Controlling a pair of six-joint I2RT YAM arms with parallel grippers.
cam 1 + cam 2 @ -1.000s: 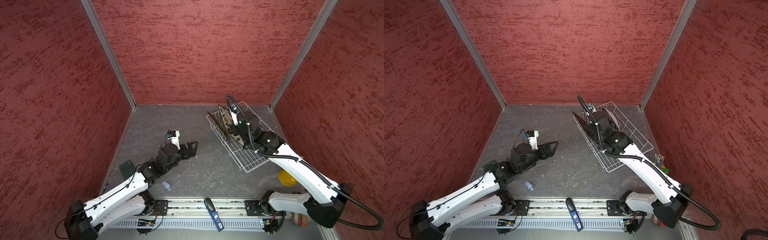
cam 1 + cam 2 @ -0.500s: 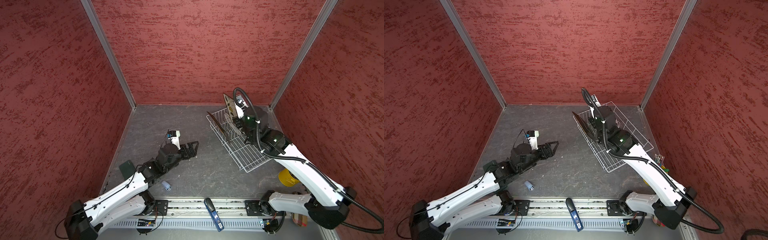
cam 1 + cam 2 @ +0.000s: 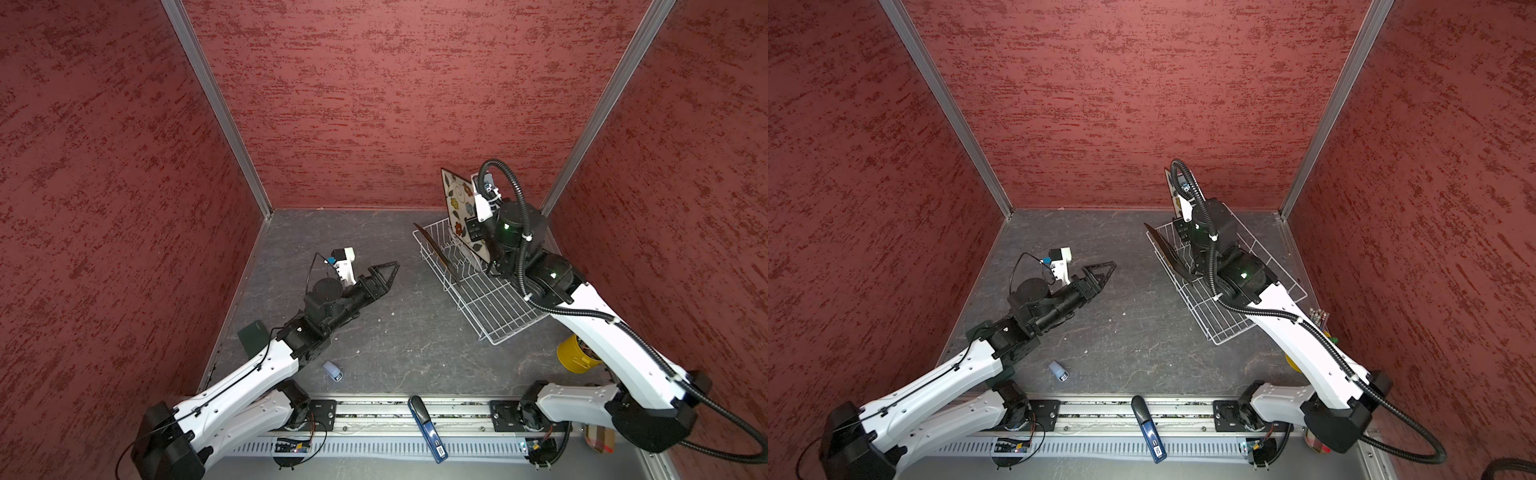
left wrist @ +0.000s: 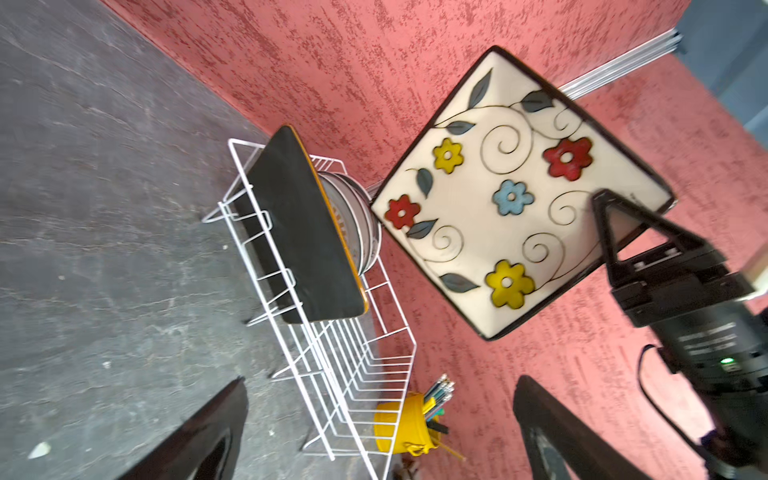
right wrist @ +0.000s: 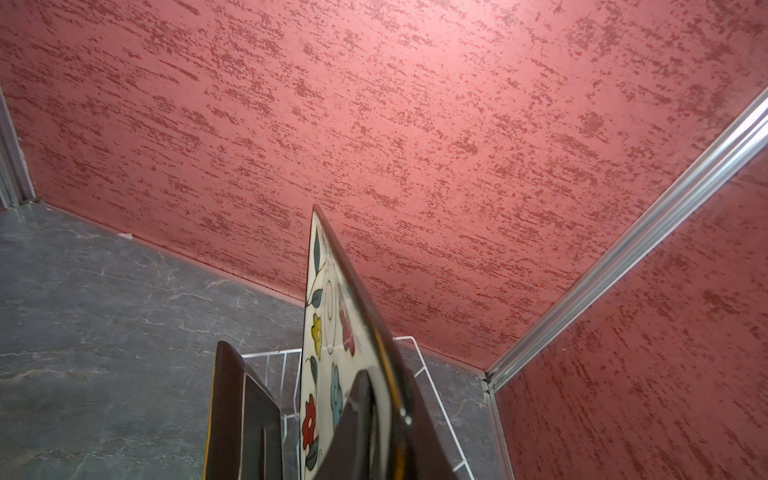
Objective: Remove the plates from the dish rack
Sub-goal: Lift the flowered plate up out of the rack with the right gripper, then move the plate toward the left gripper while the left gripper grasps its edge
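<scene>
Left wrist view, early in the unloading: the left gripper (image 4: 380, 380), jaws spread wide with nothing between them, faces the dish rack (image 4: 353, 361) from near the middle of the table (image 4: 104, 249). In both top views no plate lies on the table, so none seems set down yet. In the rack, at about 2 o'clock from the table's middle, the dark brown square plate (image 4: 303, 245) stands on edge at the end nearest the left gripper, round plates (image 4: 357, 216) upright just behind it, their number unclear. The cream flowered plate (image 4: 511, 195) hangs on edge above the rack, apparently clear of the prongs, clamped at one rim by the right gripper (image 3: 473, 232). That would make it the first one out, with the set-down and the others left to do. Around them in a top view: a dark flat card (image 3: 253, 334) at 8 o'clock, a small blue-grey capsule (image 3: 332, 370) at 7, a blue-handled tool (image 3: 426, 428) on the front rail at 6 and a yellow cup (image 3: 575, 357) of pencils at 4 o'clock near the rack. The dark brown square plate stands between the raised plate and the open table at 9 o'clock; a low sideways swing could clip it.
</scene>
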